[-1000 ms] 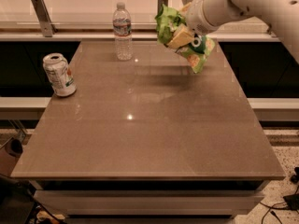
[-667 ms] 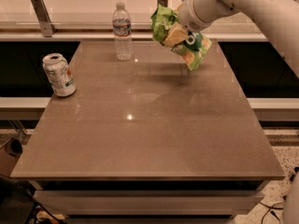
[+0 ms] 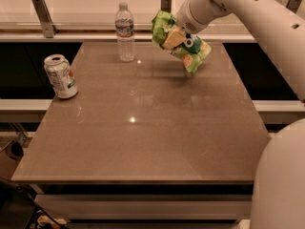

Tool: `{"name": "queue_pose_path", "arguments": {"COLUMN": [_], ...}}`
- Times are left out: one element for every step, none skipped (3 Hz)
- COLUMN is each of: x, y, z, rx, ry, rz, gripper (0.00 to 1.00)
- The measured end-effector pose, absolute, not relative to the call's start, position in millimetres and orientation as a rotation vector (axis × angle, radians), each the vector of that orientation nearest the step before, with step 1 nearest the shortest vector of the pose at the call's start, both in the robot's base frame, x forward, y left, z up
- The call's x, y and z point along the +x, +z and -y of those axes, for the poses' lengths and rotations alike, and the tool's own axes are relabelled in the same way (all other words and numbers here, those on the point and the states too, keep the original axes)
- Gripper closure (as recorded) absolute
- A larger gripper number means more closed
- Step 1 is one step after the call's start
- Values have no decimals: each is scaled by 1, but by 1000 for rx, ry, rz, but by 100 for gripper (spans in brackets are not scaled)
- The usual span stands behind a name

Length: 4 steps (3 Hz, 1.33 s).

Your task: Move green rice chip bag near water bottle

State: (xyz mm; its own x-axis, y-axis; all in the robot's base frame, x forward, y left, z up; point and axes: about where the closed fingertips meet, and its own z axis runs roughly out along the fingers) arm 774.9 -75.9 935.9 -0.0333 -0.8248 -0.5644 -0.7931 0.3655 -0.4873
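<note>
The green rice chip bag [image 3: 180,42] is a crinkly light-green bag, held in the air above the far right part of the table. My gripper [image 3: 177,32] is shut on the bag's upper middle, at the end of the white arm that comes in from the upper right. The water bottle [image 3: 125,32] is clear with a white cap and stands upright near the table's far edge, a short way left of the bag. The bag hangs apart from the bottle and above the tabletop.
A dented white-green soda can [image 3: 60,76] stands near the left edge of the brown table [image 3: 143,142]. A counter ledge with metal posts [image 3: 43,15] runs behind the table. My white arm [image 3: 267,27] fills the right side.
My gripper has carried the bag leftward toward the water bottle, still in the air. The bottle and the can have not moved.
</note>
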Motion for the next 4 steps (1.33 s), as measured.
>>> {"name": "queue_pose_path", "arguments": {"x": [784, 784, 785, 785], "y": [928, 926, 923, 920], "z": [72, 71, 68, 66], "rx": [-1421, -1424, -1429, -1433], "ry": [-25, -22, -18, -14], "rz": [-1832, -1833, -1834, -1835], "gripper": [84, 61, 38, 15]}}
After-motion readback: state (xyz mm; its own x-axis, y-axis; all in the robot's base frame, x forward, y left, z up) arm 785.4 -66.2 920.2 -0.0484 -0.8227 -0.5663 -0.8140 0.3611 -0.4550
